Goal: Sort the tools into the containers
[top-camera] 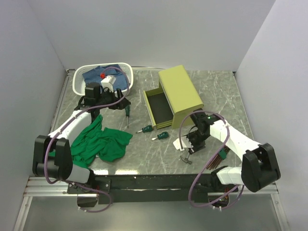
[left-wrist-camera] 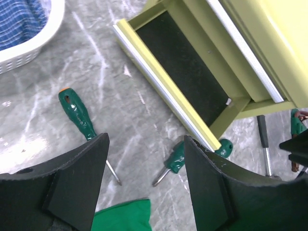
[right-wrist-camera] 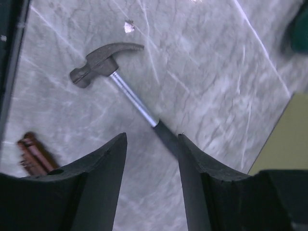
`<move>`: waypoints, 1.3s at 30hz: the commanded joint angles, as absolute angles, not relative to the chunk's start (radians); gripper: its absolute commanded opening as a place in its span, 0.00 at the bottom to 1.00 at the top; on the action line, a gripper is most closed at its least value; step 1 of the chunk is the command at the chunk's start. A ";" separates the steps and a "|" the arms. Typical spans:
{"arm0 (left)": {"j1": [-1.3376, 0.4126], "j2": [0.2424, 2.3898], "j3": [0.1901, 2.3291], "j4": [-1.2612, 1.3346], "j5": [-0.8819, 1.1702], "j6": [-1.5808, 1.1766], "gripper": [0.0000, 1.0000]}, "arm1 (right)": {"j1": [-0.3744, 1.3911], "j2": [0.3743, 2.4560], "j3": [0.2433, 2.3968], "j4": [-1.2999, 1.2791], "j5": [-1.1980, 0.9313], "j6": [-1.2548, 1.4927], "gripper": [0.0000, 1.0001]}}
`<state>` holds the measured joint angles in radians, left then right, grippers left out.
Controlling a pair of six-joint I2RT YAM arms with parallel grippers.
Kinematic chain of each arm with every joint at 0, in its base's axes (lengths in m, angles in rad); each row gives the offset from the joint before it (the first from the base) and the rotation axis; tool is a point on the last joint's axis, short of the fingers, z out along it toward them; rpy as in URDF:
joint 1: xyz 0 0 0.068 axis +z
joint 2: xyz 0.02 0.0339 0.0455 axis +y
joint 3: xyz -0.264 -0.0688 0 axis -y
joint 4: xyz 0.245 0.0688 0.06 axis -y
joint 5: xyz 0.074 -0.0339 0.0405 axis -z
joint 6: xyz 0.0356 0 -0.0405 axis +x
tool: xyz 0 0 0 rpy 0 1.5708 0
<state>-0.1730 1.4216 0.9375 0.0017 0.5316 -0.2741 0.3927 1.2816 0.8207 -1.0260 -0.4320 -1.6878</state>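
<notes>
White walls are closing in a grey marbled surface (top-camera: 221, 91) on three sides. An olive-yellow tool chest (top-camera: 182, 89) is sitting right of centre in the upper half of the overhead view. One drawer (top-camera: 159, 108) is standing pulled out toward the left, showing its dark lining.

A crumpled green cloth (top-camera: 98, 142) is lying at lower left. A white lattice basket (top-camera: 78, 82) is sitting at upper left, holding a blue cloth (top-camera: 94, 74).

The left arm (top-camera: 72, 120) is reaching up from the lower left. The left tool (top-camera: 118, 98) is hanging between the basket and the drawer. Its fingers are spread wide in its own camera view (left-wrist-camera: 144, 139), grasping nothing.

The right arm (top-camera: 236, 139) is reaching in from the lower right. The right tool (top-camera: 192, 144) is hanging just below the chest. In the right wrist view (right-wrist-camera: 151, 135) its fingers are parted on either side of the hammer's black grip. Whether they are touching it cannot be told.

The hammer (right-wrist-camera: 130, 96) is lying flat on the surface, with its head pointing to the upper left of that view.

The long screwdriver (left-wrist-camera: 77, 115) is lying on the surface left of the drawer. A reddish, blurred hex-key set (right-wrist-camera: 33, 154) is lying at lower left of the right wrist view, apart from the hammer. One stubby screwdriver (left-wrist-camera: 175, 159) is lying just below the drawer front. A second stubby screwdriver (left-wrist-camera: 224, 147) is peeking out at the drawer's lower corner.
</notes>
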 commanded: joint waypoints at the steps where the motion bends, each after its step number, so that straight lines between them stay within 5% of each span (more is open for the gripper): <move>1: -0.129 1.404 0.956 0.003 0.531 -0.259 0.69 | 0.436 1.327 0.778 -0.914 -0.385 -1.798 0.54; 9: -0.052 1.382 0.940 0.009 0.538 -0.273 0.69 | 0.462 1.443 0.730 -0.833 -0.316 -1.867 0.53; 12: -0.032 1.379 0.942 0.011 0.541 -0.276 0.68 | 0.476 1.445 0.698 -0.801 -0.308 -1.879 0.36; 16: -0.014 1.373 0.937 0.018 0.545 -0.279 0.68 | 0.500 1.428 0.663 -0.804 -0.281 -1.904 0.30; 19: -0.009 1.368 0.927 0.037 0.546 -0.288 0.68 | 0.522 1.394 0.624 -0.802 -0.279 -1.911 0.06; 21: -0.008 1.362 0.923 0.041 0.546 -0.291 0.68 | 0.532 1.358 0.640 -0.822 -0.300 -1.890 0.00; 29: -0.005 1.339 0.887 0.096 0.535 -0.314 0.68 | 0.597 1.282 1.143 -1.178 -0.584 -1.708 0.00; 34: -0.003 1.330 0.882 0.118 0.519 -0.351 0.68 | 0.623 1.447 1.446 -0.978 -0.745 -1.073 0.00; 39: -0.003 1.295 0.867 0.121 0.508 -0.365 0.68 | 0.627 1.646 1.698 -0.750 -0.628 -0.403 0.00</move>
